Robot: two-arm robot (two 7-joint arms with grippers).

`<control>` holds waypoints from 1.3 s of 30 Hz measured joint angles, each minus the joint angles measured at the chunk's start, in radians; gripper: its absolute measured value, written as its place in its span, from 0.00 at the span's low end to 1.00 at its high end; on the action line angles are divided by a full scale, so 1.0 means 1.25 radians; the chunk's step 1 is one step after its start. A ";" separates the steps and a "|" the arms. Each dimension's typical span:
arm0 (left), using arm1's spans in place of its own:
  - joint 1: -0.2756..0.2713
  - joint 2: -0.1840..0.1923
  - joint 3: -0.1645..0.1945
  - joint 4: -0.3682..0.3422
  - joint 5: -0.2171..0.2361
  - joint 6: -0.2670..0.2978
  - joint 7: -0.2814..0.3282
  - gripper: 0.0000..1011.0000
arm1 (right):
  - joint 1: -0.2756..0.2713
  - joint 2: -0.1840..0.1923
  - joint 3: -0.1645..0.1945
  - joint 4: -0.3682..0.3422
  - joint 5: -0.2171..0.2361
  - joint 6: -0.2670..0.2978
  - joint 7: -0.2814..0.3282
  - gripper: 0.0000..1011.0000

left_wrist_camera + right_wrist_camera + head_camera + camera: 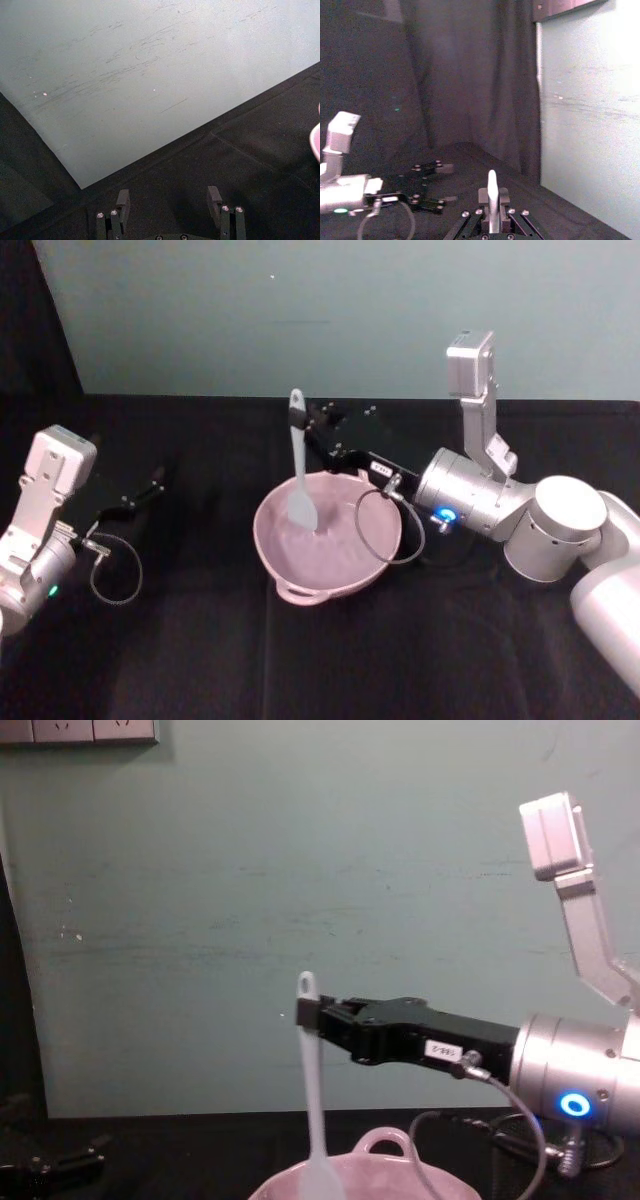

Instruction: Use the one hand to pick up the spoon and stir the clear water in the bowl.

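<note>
The pale pink bowl [268,532] sits mid-table, its loop handle toward the near edge. The white spoon [298,455] stands nearly upright, its flat head down inside the bowl in the barely visible clear water [330,545]. My right gripper [308,435] reaches in from the right, level above the bowl's far side, and is shut on the spoon's upper handle. From the chest, the spoon [312,1090] hangs from the right gripper [318,1015] into the bowl [380,1175]. The handle tip [492,192] shows between the right fingers. My left gripper [170,200] is open and holds nothing.
The left arm rests at the table's left, its gripper [150,485] low over the black cloth with a cable loop [115,570] beside it. A cable [385,530] from the right wrist droops over the bowl's right rim. A pale wall stands behind the table.
</note>
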 joint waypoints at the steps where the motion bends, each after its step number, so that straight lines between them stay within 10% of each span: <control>1: 0.000 0.000 0.000 0.000 0.000 0.000 0.000 1.00 | 0.001 0.001 0.003 0.002 -0.002 -0.001 -0.003 0.12; 19: 0.000 0.000 0.000 0.000 0.000 0.000 0.000 1.00 | -0.067 0.083 0.072 -0.091 -0.008 0.022 -0.044 0.12; 39: 0.000 0.000 0.000 0.000 0.000 0.000 0.000 1.00 | -0.084 0.063 0.015 -0.148 -0.013 0.049 -0.013 0.12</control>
